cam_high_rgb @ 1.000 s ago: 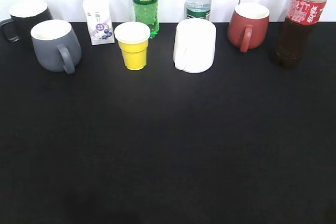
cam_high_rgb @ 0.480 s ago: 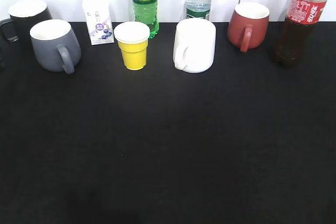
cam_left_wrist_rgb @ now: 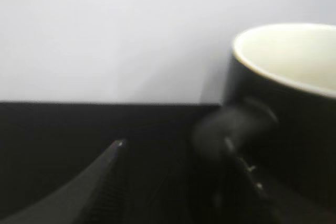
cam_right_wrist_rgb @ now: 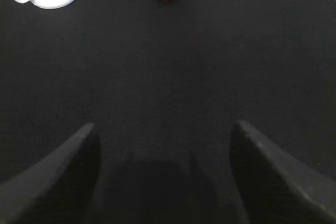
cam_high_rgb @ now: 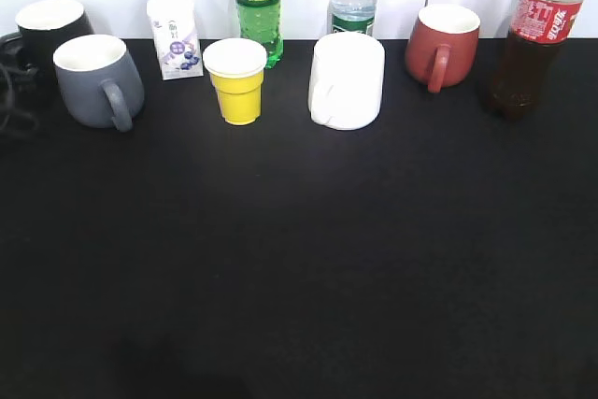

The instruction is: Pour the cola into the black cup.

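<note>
The cola (cam_high_rgb: 534,39) stands upright at the far right of the bench (cam_high_rgb: 299,259), its long axis vertical and its cap on, while the black cup (cam_high_rgb: 51,30) sits at the far left rear corner, so the two task things are well apart, at opposite ends of the row. The left gripper (cam_left_wrist_rgb: 173,150) is close against the cup: in the left wrist view the mug fills the right side, its handle (cam_left_wrist_rgb: 231,127) blurred between the spread fingers (cam_left_wrist_rgb: 107,182), which are released and grasp nothing. The right gripper (cam_right_wrist_rgb: 163,135) hangs well above bare bench with its fingers wide apart and empty; the cola's dark base lies straight ahead of it, well off, toward the far edge. By my reading the right arm is the nearer one for the bottle and the left for the cup, and one or both must travel toward the middle before any pour. Between them stand the grey mug (cam_high_rgb: 96,79), just in front of the black cup, a small carton (cam_high_rgb: 175,39), a yellow cup (cam_high_rgb: 237,79), a green soda bottle (cam_high_rgb: 257,2), a water bottle (cam_high_rgb: 353,2), a white mug (cam_high_rgb: 347,79) and a dark red mug (cam_high_rgb: 440,42). The red mug beside the cola looks the likeliest thing to be knocked on the approach.
</note>
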